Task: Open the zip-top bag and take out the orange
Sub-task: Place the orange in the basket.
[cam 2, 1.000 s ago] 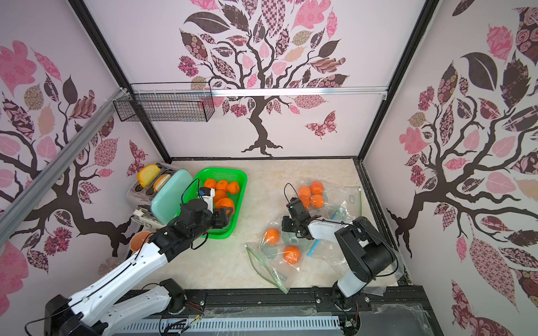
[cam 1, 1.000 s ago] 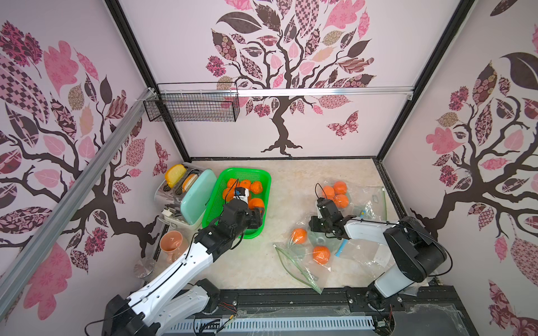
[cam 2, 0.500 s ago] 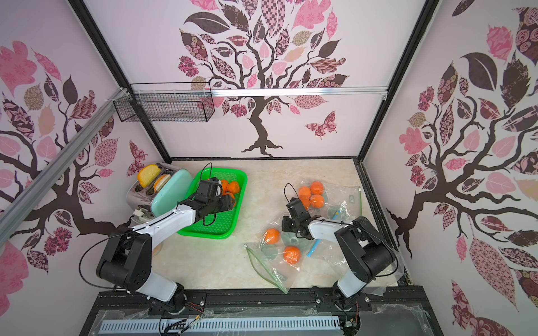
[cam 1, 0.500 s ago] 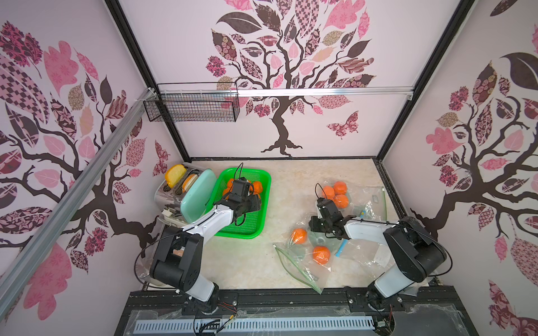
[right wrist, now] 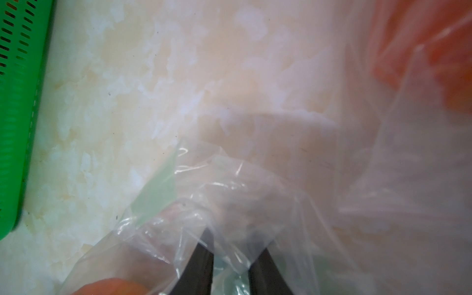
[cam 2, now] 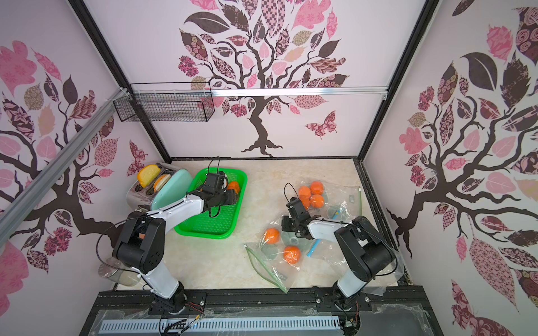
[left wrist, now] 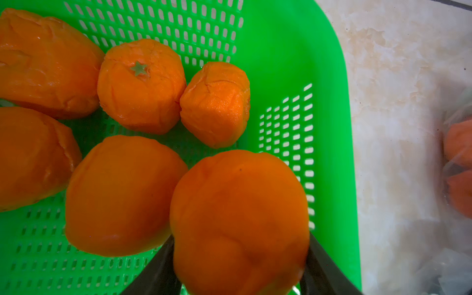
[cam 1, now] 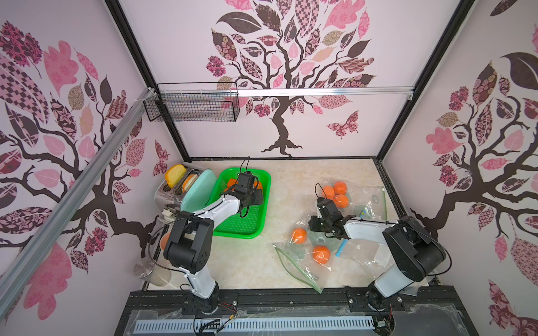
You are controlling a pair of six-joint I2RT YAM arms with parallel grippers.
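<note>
Here, the marbled beige tabletop (cam 1: 291,186) is boxed in by 3 pale walls (cam 1: 320,128) papered with pink-and-brown tree decals. A black wire basket (cam 1: 192,107) hangs from an aluminium rail on the back wall. On the table's left side stand a chrome toaster (cam 1: 167,193) with bread in its slots, a mint dish (cam 1: 198,189) just beside it, and a green perforated tray (cam 1: 238,225).

The left gripper (left wrist: 240,242) hangs over the tray's back half, by its right rim. Its jaws are spread wide and pressed on either side of an orange (left wrist: 237,212). 5 more orange fruits lie on the tray floor beside it.

On the right side, crumpled clear bags litter the surface. The right gripper (right wrist: 235,245) sits low at the zip-top bag (cam 1: 305,273), jaws narrowly apart with film bunched over the tips. Whether they pinch it I cannot tell. 2 oranges (cam 1: 299,235) lie amid that film, and 4 more (cam 1: 334,193) cluster in a bag farther back.
</note>
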